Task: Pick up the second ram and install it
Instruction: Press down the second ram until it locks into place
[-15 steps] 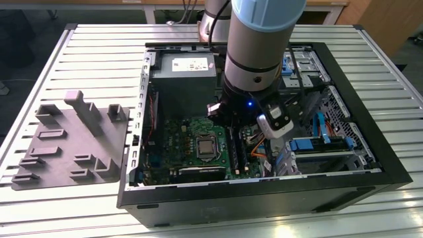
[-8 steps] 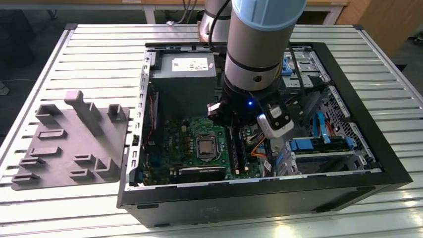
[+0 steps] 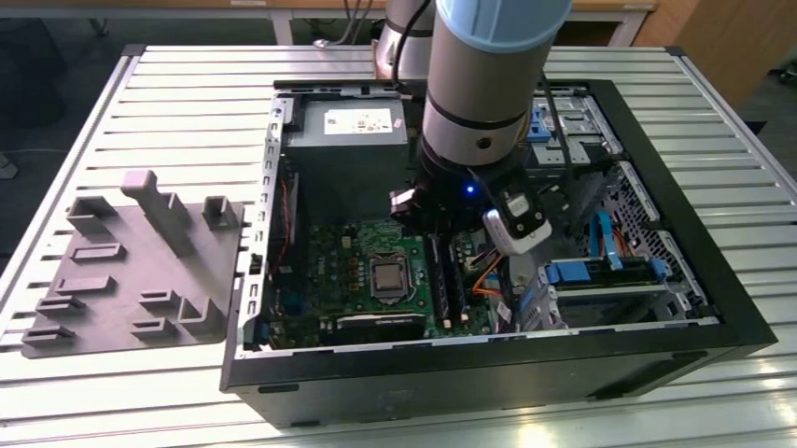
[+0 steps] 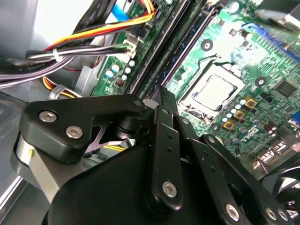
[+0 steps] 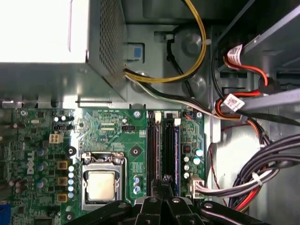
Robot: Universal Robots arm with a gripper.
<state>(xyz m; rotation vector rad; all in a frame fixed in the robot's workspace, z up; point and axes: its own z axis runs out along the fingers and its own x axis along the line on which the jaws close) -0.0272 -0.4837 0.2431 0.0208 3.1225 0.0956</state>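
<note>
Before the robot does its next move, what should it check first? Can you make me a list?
1. Gripper over the black memory slots: ok, it sits right above them in the first wrist view.
2. Second ram in the gripper's hold: no, it is empty.
3. Which memory slots are already filled: cannot tell.
4. Cables away from the slots: ok, the bundle lies off to one side of them.
5. Computer case open, with the motherboard exposed: ok.
6. Grey tray out of the arm's way: ok, it lies outside the case on the exterior view's left.
</note>
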